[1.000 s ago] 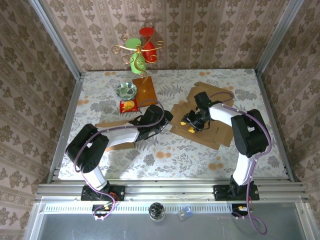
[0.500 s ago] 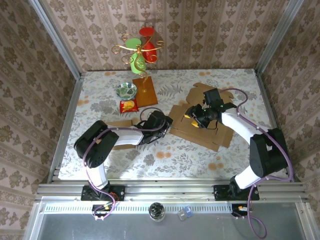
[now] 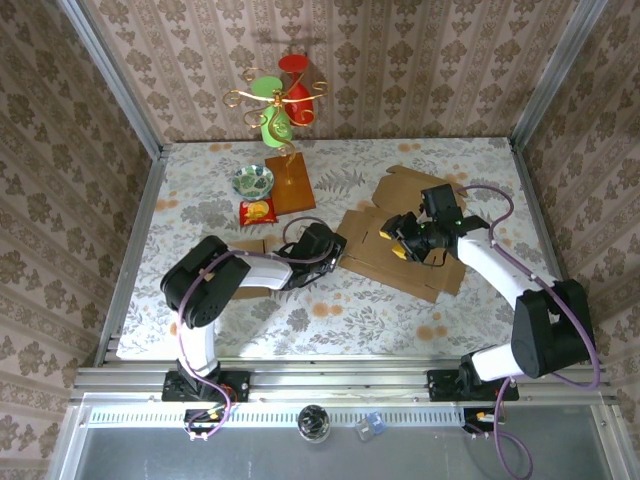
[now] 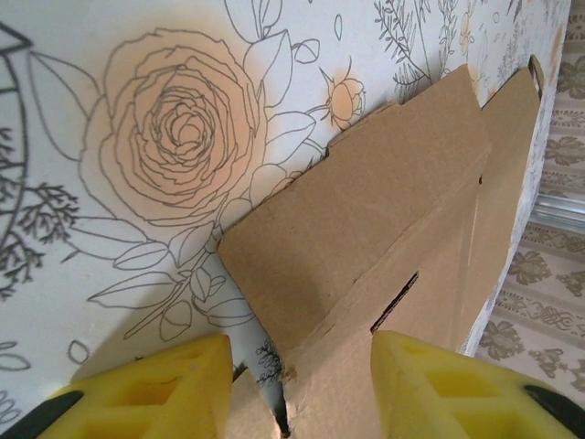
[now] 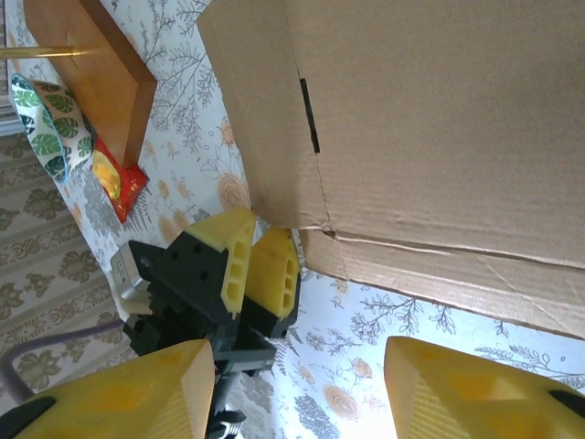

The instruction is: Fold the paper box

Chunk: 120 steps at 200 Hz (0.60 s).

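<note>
The paper box [image 3: 395, 262] is a flat brown cardboard blank lying right of the table's middle. My left gripper [image 3: 337, 247] is low at its left corner. In the left wrist view its yellow fingers [image 4: 155, 389] stand apart around a torn corner flap of the box [image 4: 366, 238], one over cardboard and one over the tablecloth, so it is open [image 4: 302, 389]. My right gripper [image 3: 403, 237] hovers over the box's upper left part, open [image 5: 292, 393] with nothing between its fingers. From there I see the box's edge [image 5: 439, 119] and the left gripper [image 5: 260, 251] at its corner.
A wooden base [image 3: 288, 180] with a gold stand of red and green ornaments stands at the back. Beside it are a leaf-patterned bowl [image 3: 253, 181] and a red packet [image 3: 258, 211]. Another cardboard piece [image 3: 235, 250] lies under the left arm. Metal rails frame the table.
My left gripper has come down onto the box's corner and its jaws have narrowed. My right gripper has shifted right and back over the box, its elbow swinging outward.
</note>
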{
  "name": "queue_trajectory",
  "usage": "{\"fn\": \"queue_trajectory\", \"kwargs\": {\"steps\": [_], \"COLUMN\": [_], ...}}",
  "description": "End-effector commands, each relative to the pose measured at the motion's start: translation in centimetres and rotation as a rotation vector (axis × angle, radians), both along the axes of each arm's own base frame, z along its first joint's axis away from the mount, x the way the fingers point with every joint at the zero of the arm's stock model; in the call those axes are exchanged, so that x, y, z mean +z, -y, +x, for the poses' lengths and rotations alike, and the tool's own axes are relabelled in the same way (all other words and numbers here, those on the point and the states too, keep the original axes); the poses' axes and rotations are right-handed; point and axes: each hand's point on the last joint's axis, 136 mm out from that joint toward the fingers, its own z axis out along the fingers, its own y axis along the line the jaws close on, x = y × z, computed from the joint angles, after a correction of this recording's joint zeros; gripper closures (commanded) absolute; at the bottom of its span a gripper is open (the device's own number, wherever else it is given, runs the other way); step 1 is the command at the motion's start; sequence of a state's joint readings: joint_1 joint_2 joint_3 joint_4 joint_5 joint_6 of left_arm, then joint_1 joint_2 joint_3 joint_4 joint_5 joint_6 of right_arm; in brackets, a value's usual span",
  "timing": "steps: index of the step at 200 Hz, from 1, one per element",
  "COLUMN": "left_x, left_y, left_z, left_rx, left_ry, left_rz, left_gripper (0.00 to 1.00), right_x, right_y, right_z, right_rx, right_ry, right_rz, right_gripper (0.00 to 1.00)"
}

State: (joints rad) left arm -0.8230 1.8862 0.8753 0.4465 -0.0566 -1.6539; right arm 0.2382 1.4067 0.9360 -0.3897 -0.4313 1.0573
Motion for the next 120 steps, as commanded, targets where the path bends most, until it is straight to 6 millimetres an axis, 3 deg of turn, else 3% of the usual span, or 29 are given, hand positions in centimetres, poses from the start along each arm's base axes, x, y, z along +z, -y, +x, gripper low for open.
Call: {"fn": "queue_trajectory", "kwargs": {"steps": [1, 59, 120], "left_x": [0.4, 0.0, 1.0], "left_y": [0.5, 1.0, 1.1], "left_z": [1.5, 2.2, 3.6], "left_rx": [0.026, 0.034, 0.081], "left_ry": [0.039, 0.059, 0.133], "left_rz": [-0.027, -0.046, -0.079], "left_gripper": [0.58, 0.71, 0.88], "right_x": [1.2, 1.0, -1.0], "right_y": [0.0, 0.5, 1.8], "right_z": [-0.7, -2.1, -3.6], "right_rx": [-0.01, -0.042, -0.225], "right_ry": [0.021, 0.005, -0.006], "right_rz": [0.033, 0.046, 0.122], "right_gripper": [0.46, 0.46, 0.46]}}
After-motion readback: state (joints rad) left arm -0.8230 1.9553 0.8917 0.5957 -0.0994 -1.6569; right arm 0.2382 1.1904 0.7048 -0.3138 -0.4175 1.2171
